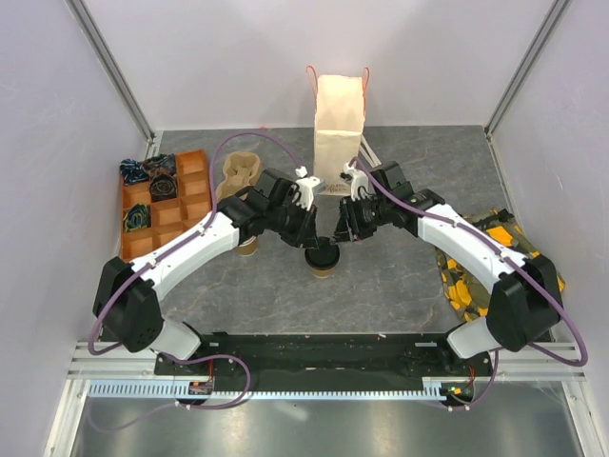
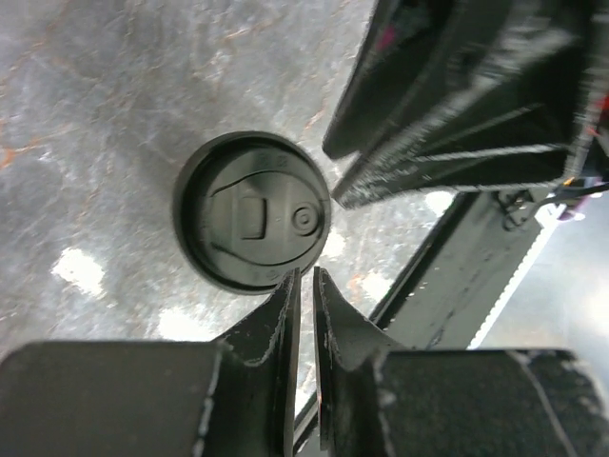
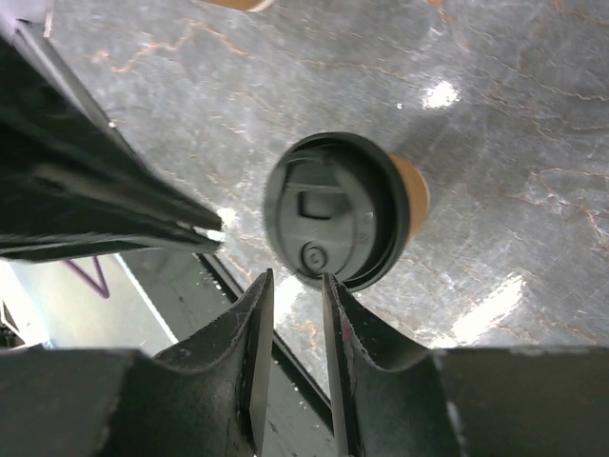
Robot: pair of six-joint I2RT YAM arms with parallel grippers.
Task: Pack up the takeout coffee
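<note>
Takeout coffee: tan-brown paper cup with round black plastic lid (image 1: 324, 257), upright mid-way across the grey marbled worktop (image 1: 400, 305); lid seated; not gripped by either tool.
Left tool (image 2: 304, 278): over the cup's left side; fingers barely parted, thin slit, nothing in it; tips just beside the lid rim.
Right tool (image 3: 297, 281): over the cup's right side; moderate gap between fingers, empty; tips near the rim, contact unclear.
Far left: orange plastic compartment tray (image 1: 195, 190); beige moulded-pulp cup carrier (image 1: 238, 173) just beside it.
Far centre: cream paper bag with red handles (image 1: 340, 124), upright.
</note>
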